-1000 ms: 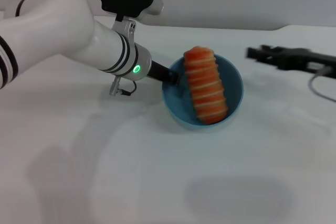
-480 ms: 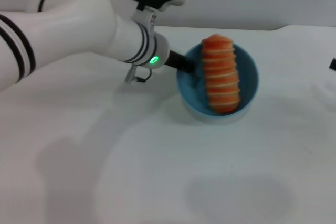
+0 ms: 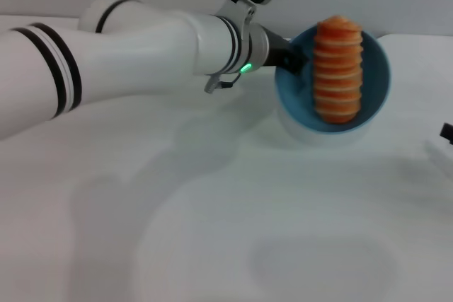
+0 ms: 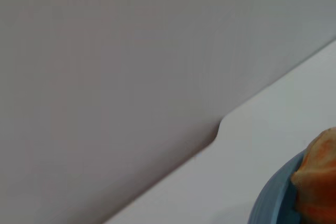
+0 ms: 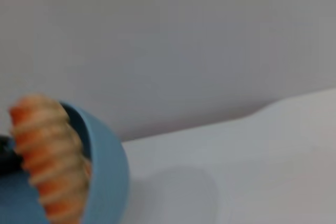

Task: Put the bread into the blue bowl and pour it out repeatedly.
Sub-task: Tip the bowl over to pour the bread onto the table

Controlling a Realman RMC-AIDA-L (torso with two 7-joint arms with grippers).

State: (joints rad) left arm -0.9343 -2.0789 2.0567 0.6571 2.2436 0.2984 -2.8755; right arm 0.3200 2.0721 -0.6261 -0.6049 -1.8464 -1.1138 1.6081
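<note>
— So what has the left gripper (image 3: 291, 59) got?

— Its dark fingers are clamped on the near-left rim of the blue bowl (image 3: 371, 100), which is lifted off the white table (image 3: 212, 231) and tipped so its mouth faces us.

— And the bread (image 3: 337, 68)?

— Inside the bowl, striped orange-and-cream side showing. Its long axis runs nearly upright, top end poking above the far rim, lower end down in the bowl.

— The right gripper (image 3: 446, 131)?

— Only a dark sliver at the table's right edge, probably its tip; open or closed, I can't say.
</note>
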